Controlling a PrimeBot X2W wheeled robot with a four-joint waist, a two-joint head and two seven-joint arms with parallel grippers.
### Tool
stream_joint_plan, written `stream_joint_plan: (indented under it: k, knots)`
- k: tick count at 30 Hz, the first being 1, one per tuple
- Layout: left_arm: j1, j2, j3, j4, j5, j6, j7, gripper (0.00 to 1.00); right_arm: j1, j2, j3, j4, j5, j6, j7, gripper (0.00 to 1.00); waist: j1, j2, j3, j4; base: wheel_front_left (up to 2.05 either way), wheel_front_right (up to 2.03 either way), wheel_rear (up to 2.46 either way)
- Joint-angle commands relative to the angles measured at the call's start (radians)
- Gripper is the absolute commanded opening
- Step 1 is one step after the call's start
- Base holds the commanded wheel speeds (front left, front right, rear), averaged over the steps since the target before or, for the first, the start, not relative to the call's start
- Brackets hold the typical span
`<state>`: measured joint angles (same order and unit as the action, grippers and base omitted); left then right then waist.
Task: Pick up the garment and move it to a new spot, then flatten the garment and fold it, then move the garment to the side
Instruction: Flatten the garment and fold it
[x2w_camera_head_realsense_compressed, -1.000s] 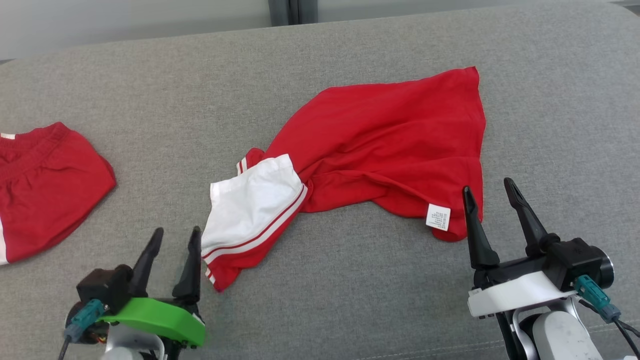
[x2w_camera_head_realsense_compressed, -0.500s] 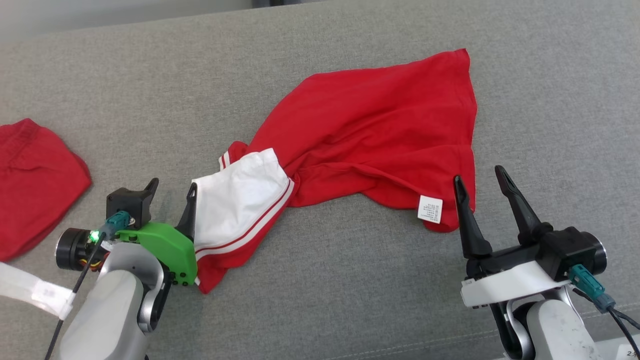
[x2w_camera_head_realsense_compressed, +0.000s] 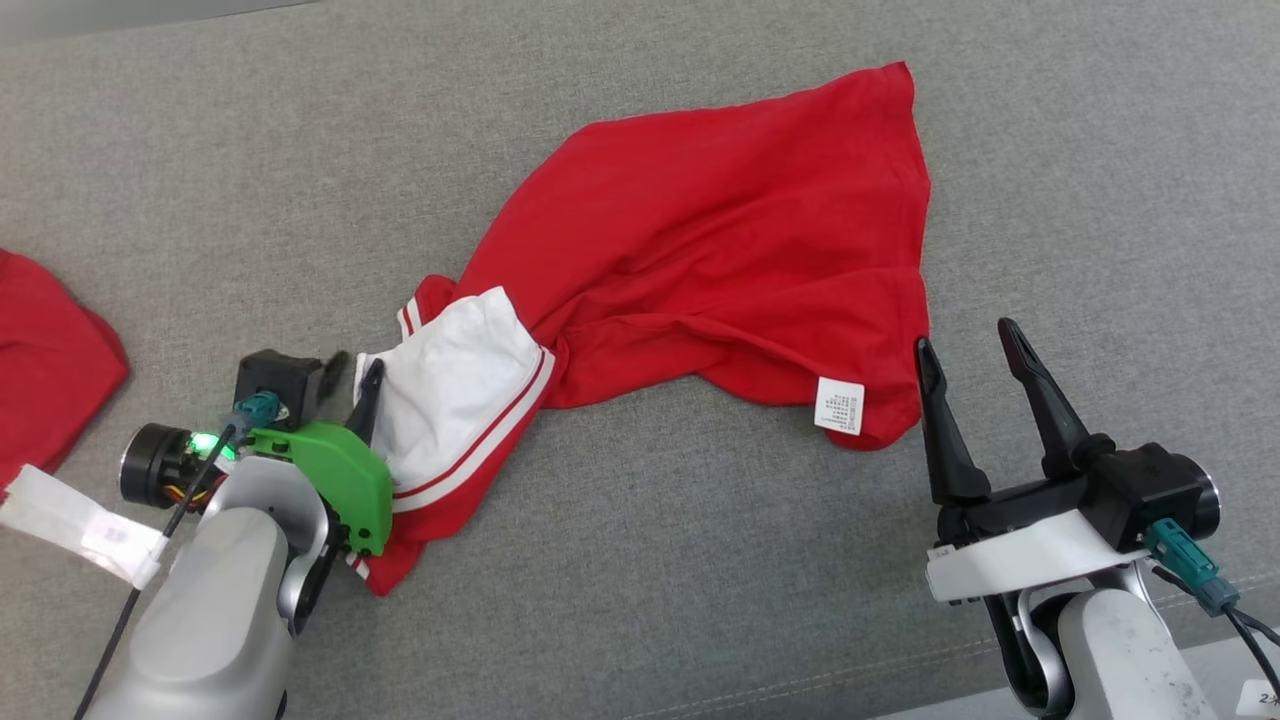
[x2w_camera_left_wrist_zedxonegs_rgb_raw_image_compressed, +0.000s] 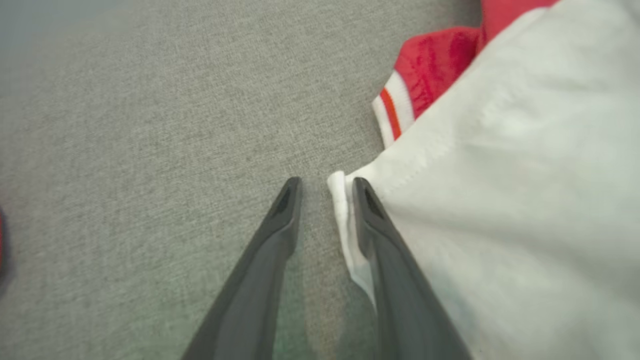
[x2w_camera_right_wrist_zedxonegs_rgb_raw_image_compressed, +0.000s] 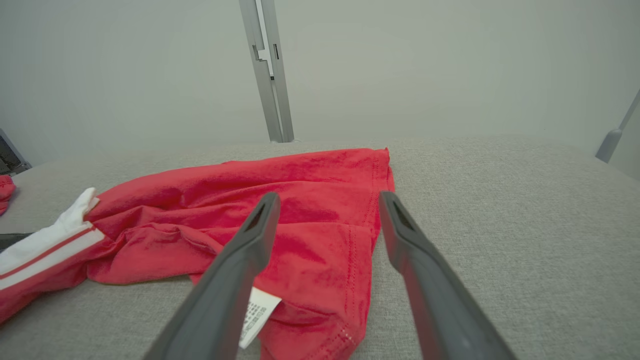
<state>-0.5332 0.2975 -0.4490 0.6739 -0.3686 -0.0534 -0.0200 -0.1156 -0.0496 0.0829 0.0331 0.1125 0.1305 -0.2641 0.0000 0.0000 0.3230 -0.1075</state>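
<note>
**Grey upholstered surface** (x2w_camera_head_realsense_compressed: 640, 600): woven fabric, spans the whole work area before me. A pale wall (x2w_camera_right_wrist_zedxonegs_rgb_raw_image_compressed: 450, 65) stands behind it, with a metal upright (x2w_camera_right_wrist_zedxonegs_rgb_raw_image_compressed: 267, 75) against the wall.

**Red garment** (x2w_camera_head_realsense_compressed: 720, 240): lies crumpled at the centre of the surface, running from the far right toward my near left. The body is bunched into folds along its near edge. It is neither flat nor folded.

**Second red garment** (x2w_camera_head_realsense_compressed: 50, 370): lies at the far left, cut off by the edge of the head view and well apart from the first.

**White sleeve** (x2w_camera_head_realsense_compressed: 450, 390): forms the left end of the red garment. It is a white panel trimmed with red and white stripes, resting on the surface.

**My left gripper** (x2w_camera_head_realsense_compressed: 355, 375): set low at the sleeve's outer edge. In the left wrist view its jaws stand partly apart with a narrow gap. The corner of the white hem sits in that gap, against the inner face of the right-hand finger. That finger lies over the white cloth and the other over bare grey fabric. Nothing is clamped.

**My right gripper** (x2w_camera_head_realsense_compressed: 963, 340): sits at the near right with jaws spread wide, holding nothing. Its fingertips are just beside the garment's near right corner.

**Care label** (x2w_camera_head_realsense_compressed: 838, 405): white, at the garment's near hem, close to that corner. Its print is too small to read.
</note>
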Motion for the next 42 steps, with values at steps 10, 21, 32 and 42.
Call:
stream_joint_plan:
  k: [10,21,32,42]
  knots:
    - [0.063,0.057,0.033,-0.154,0.015,0.050,-0.165,0.00,0.044,-0.002,-0.014,0.038,0.000,0.000,0.000,1.00,0.0000,0.0000,-0.035,0.015,0.00,0.00,0.00]
    - [0.176,0.136,0.096,-0.394,0.012,0.140,-0.190,0.00,0.006,-0.033,0.103,0.301,0.365,0.000,-0.002,1.00,0.0000,0.0000,-0.054,0.029,0.00,0.00,0.00]
    - [0.203,0.167,0.121,-0.426,0.009,0.188,-0.182,0.00,-0.080,-0.158,0.280,0.319,0.939,0.000,-0.001,1.00,0.0000,0.0000,-0.047,0.042,0.00,0.00,0.00]
    - [0.177,0.183,0.125,-0.411,0.005,0.195,-0.174,0.00,-0.133,-0.245,0.373,0.264,1.218,0.000,-0.001,1.00,0.0000,0.0000,-0.028,0.058,0.00,0.00,0.00]
